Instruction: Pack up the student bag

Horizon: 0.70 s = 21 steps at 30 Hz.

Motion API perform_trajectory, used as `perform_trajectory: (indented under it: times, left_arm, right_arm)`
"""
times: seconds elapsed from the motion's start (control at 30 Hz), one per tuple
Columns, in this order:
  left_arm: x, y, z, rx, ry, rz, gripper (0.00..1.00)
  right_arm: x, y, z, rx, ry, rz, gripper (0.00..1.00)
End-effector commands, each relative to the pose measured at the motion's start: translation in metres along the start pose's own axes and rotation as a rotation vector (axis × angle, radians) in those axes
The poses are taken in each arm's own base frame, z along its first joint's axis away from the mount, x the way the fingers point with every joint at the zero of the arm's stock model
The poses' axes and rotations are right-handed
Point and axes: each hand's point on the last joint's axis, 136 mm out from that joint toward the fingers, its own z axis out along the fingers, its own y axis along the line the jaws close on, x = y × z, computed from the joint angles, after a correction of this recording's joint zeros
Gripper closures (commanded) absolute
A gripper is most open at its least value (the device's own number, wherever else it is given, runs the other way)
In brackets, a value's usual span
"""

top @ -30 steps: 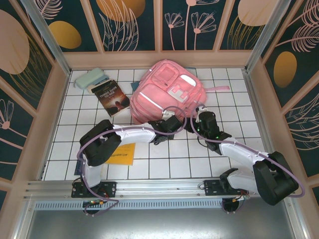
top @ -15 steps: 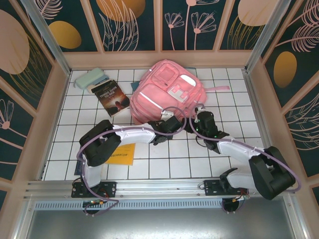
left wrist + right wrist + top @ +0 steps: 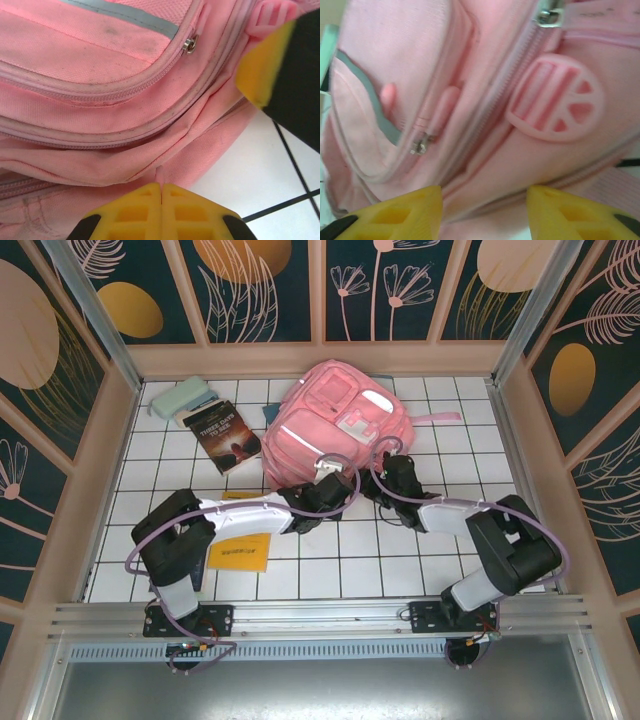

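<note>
Nearer than the student bag [image 3: 335,420], a yellow booklet [image 3: 240,552] is seen on the tiled table [image 3: 330,560]. At the bag's near edge, the left gripper [image 3: 161,189] is seen with fingers pressed together, a thin pink tab meeting their seam. Just beside it, the right gripper [image 3: 485,202] is seen with fingers spread over the fabric. The bag is laid flat just beyond both. A book [image 3: 222,437] is laid left of the bag.

Robot cell: patterned walls [image 3: 260,290], gridded table [image 3: 360,560]
</note>
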Motion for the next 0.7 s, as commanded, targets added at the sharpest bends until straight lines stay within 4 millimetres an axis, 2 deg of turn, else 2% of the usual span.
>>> perform_trajectory:
  times: [0.0, 0.1, 0.17, 0.33, 0.5, 0.6, 0.67]
  left_arm:
    - [-0.023, -0.017, -0.014, 0.097, -0.067, -0.017, 1.0]
    - [-0.021, -0.019, -0.013, 0.115, -0.066, -0.019, 1.0]
    - [-0.03, -0.018, -0.024, 0.118, -0.095, -0.031, 1.0]
    - [-0.026, 0.001, -0.025, 0.04, -0.099, -0.032, 1.0]
    - [-0.018, 0.023, -0.026, -0.054, -0.102, -0.004, 1.0]
    - [-0.021, 0.032, -0.029, -0.081, -0.118, -0.004, 1.0]
    - [-0.01, 0.046, -0.028, -0.114, -0.101, 0.005, 1.0]
  right_arm:
    - [-0.014, 0.019, 0.006, -0.079, -0.023, 0.038, 0.5]
    - [-0.015, 0.013, 0.014, -0.056, -0.005, 0.059, 0.55]
    - [-0.016, 0.006, 0.016, -0.033, -0.005, 0.081, 0.67]
    - [-0.029, -0.01, 0.009, 0.024, -0.05, 0.089, 0.99]
    - [-0.056, -0.027, -0.011, 0.082, -0.121, 0.068, 1.0]
    - [-0.069, -0.037, -0.022, 0.108, -0.151, 0.059, 1.0]
    - [-0.076, -0.043, -0.027, 0.124, -0.165, 0.052, 1.0]
